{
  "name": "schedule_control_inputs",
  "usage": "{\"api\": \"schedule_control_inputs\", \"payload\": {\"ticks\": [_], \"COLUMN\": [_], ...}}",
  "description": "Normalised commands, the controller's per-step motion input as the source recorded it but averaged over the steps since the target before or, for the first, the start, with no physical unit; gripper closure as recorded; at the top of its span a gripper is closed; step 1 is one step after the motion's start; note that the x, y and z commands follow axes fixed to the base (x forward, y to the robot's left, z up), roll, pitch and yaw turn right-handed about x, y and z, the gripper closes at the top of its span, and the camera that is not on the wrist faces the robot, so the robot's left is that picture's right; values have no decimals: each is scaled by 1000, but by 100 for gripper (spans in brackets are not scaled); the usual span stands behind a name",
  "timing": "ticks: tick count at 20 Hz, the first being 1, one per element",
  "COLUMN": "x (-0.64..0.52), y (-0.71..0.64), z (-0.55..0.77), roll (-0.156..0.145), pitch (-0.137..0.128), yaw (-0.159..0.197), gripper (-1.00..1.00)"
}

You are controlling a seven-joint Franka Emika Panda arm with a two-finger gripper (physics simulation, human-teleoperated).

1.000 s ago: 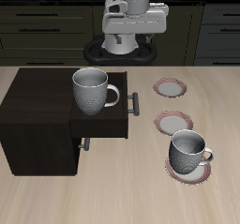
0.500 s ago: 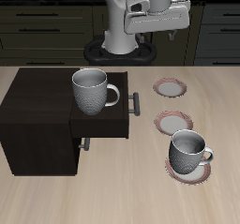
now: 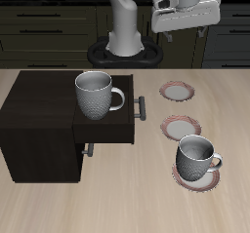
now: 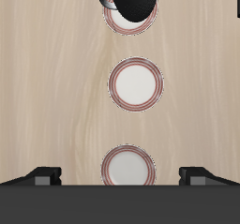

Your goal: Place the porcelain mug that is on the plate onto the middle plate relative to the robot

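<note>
Pincer (image 3: 184, 34) swung sideways, now above plates (mug untouched).

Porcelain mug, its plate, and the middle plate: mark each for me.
porcelain mug (image 3: 196, 159), exterior view, on its speckled outer wall.
plate under the mug (image 3: 182, 178), exterior view, on its exposed pinkish-brown rim.
middle plate (image 4: 136, 82), wrist view, on its bare white centre.

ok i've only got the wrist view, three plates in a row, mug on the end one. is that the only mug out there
Observer: No, a larger mug stands on a dark cabinet beside the plates.
Operator: which end is my mug at
Observer: The porcelain mug is on the plate nearest the table's front edge.
Operator: how high am i
Observer: High; the jaws hang open over the table's back, well above the middle plate.
</note>
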Motion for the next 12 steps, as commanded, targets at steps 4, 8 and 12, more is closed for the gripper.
{"api": "schedule_control_inputs", "payload": {"ticks": [4,8,12], "x": [185,405,834], "y": [50,146,336], "z": [27,115,-18], "roll": [-40,-60,-133], "pitch": [0,-7,24], "yaw": [-12,-12,-6], "gripper": [-100,-100,-100]}}
